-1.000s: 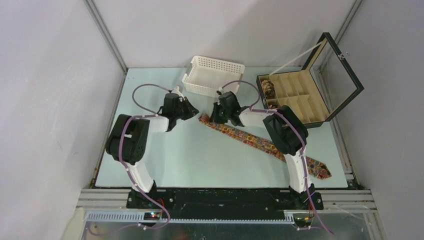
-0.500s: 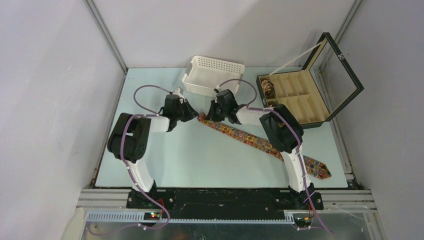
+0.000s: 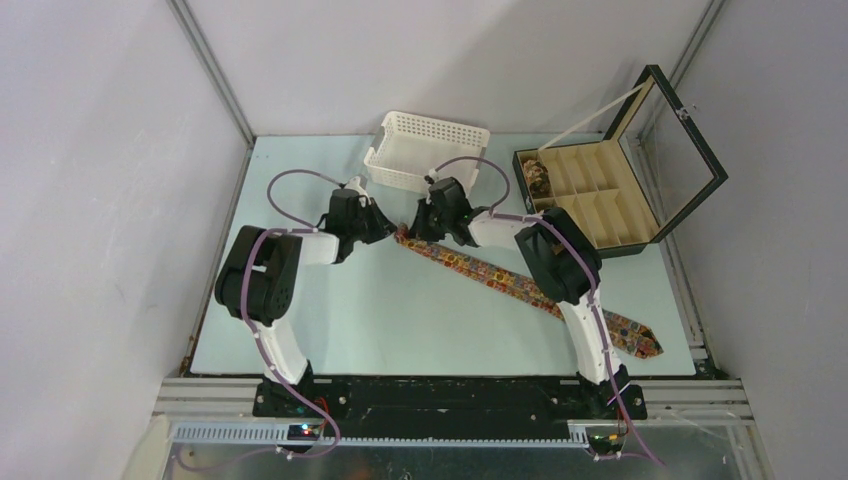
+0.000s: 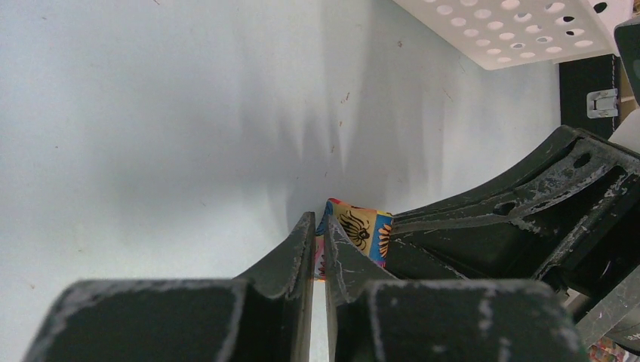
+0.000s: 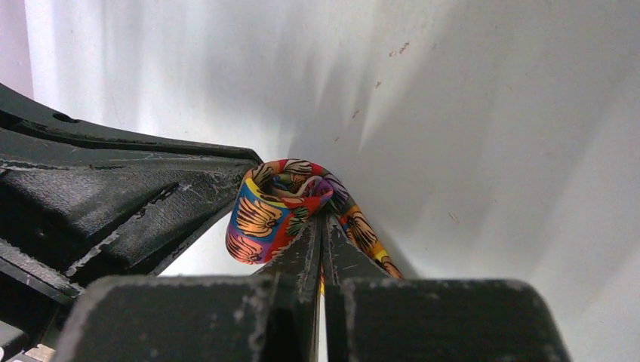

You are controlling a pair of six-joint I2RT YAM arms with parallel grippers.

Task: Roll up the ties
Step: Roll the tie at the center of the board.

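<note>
One patterned tie (image 3: 520, 288) lies flat, running diagonally from the table's middle to the near right corner. Its narrow far end is curled into a small loop (image 5: 281, 205). My right gripper (image 5: 322, 220) is shut on that loop's fold, also seen from above (image 3: 414, 228). My left gripper (image 4: 320, 228) meets it from the left (image 3: 384, 226), jaws nearly closed with the tie's end (image 4: 361, 231) pinched at the tips. Another tie, coiled (image 3: 537, 178), sits in a far-left compartment of the black box (image 3: 650, 232).
A white perforated basket (image 3: 425, 150) stands tilted just behind both grippers. The black box sits at the back right, its glass lid (image 3: 680, 125) propped open. Metal frame rails border the mat.
The right gripper has drawn the tie's narrow end slightly left and farther back. The left gripper stays close beside it, its jaws a touch tighter.
</note>
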